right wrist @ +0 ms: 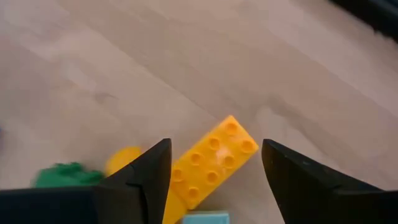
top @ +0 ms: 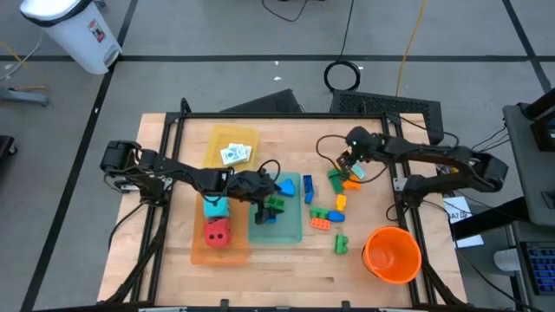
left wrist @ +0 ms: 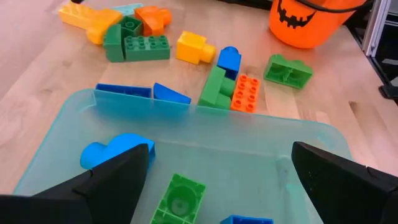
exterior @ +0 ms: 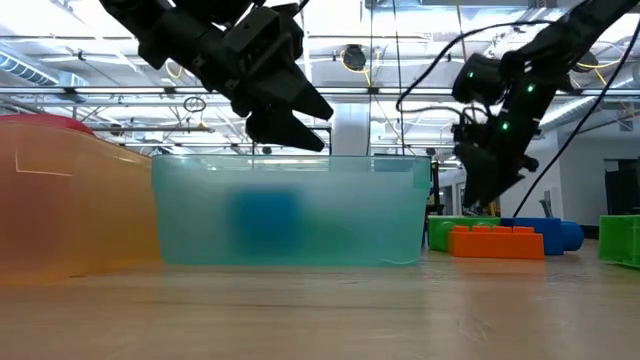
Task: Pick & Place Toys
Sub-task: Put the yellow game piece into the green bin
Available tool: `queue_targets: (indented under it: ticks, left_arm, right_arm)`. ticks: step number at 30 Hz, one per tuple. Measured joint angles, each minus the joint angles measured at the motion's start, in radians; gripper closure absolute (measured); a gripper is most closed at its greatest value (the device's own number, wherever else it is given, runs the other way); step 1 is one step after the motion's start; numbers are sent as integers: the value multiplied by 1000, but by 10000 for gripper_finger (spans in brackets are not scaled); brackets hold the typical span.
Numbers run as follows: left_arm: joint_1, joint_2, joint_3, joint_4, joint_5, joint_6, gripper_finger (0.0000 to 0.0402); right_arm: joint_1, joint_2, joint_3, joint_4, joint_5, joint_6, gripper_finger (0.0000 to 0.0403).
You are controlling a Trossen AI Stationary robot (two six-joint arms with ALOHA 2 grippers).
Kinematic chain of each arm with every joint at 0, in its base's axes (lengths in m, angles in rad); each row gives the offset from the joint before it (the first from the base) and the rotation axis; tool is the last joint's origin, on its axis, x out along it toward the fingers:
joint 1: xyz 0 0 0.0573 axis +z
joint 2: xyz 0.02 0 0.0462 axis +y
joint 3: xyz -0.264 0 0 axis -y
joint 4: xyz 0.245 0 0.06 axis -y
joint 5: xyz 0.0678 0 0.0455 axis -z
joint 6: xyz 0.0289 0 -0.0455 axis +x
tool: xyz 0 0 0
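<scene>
My left gripper [left wrist: 217,186] is open and empty over the teal tray [top: 290,227]. In the tray lie a blue brick [left wrist: 112,149], a green brick [left wrist: 180,199] and another blue brick [left wrist: 245,219]. My right gripper [right wrist: 214,168] is open at the table's far right part [top: 347,165]. Its fingers are still above a yellow brick [right wrist: 208,162] that lies flat on the table, studs up. I see no touch. Several loose bricks [top: 334,204] lie on the wood to the right of the teal tray.
An orange tray [top: 198,247] left of the teal one holds a teal die [top: 216,208] and a red die [top: 218,232]. A yellow tray [top: 217,139] at the far side holds white cards [top: 234,154]. The orange bucket [top: 392,254] stands at the near right.
</scene>
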Motion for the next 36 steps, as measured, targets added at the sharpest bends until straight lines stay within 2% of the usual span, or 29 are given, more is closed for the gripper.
queue_targets:
  ticks: [6,12,15,26,36]
  left_arm:
    - [0,0,0,-1,0,0,2]
    - [0,0,0,0,0,0,2]
    - [0,0,0,0,0,0,2]
    - [0,0,0,-2,0,0,2]
    - [0,0,0,-2,0,0,2]
  right_arm:
    - [-25,83,0,-1,-7,6,188]
    - [-26,133,1,52,-108,-14,205]
    - [-26,148,1,92,-118,-31,213]
    - [5,153,0,188,-132,-260,218]
    - [13,153,0,115,-126,-140,212]
